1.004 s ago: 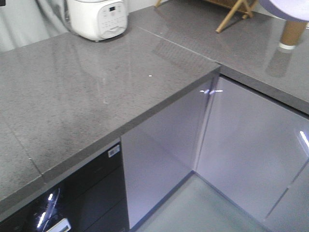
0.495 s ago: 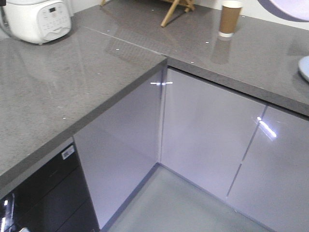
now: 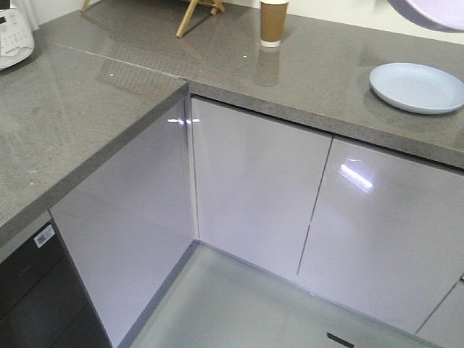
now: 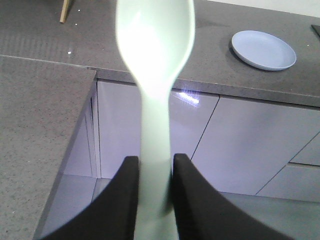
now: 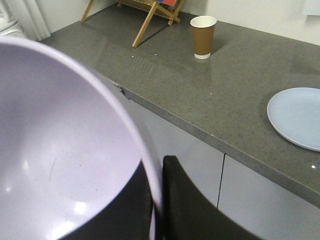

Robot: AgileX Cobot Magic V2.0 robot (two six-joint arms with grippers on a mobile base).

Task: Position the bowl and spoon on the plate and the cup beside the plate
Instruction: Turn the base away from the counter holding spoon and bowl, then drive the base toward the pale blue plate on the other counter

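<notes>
My left gripper [image 4: 152, 167] is shut on the handle of the pale mint spoon [image 4: 155, 45], whose scoop points up and away over the cabinet fronts. Pinched by its rim, the lavender bowl [image 5: 60, 150] fills the left of the right wrist view, with my right gripper [image 5: 157, 175] shut on it; its edge also shows in the front view's top right corner as the bowl [image 3: 428, 13]. The pale blue plate [image 3: 417, 87] lies on the far counter at right, also seen as the plate [image 4: 263, 49] and the plate [image 5: 296, 117]. The brown paper cup [image 3: 273, 22] stands upright further left, the cup [image 5: 203, 36] apart from the plate.
An L-shaped grey stone counter [image 3: 87, 116] wraps around glossy lilac cabinet doors [image 3: 254, 188]. A wooden stand [image 3: 196, 11] sits behind the cup. A white cooker [image 3: 13, 32] stands at the far left. A black appliance front [image 3: 36, 290] is low left.
The front view has swung to the right: the cooker slid to the left edge, the cup moved left toward centre, and the plate came fully into view.
</notes>
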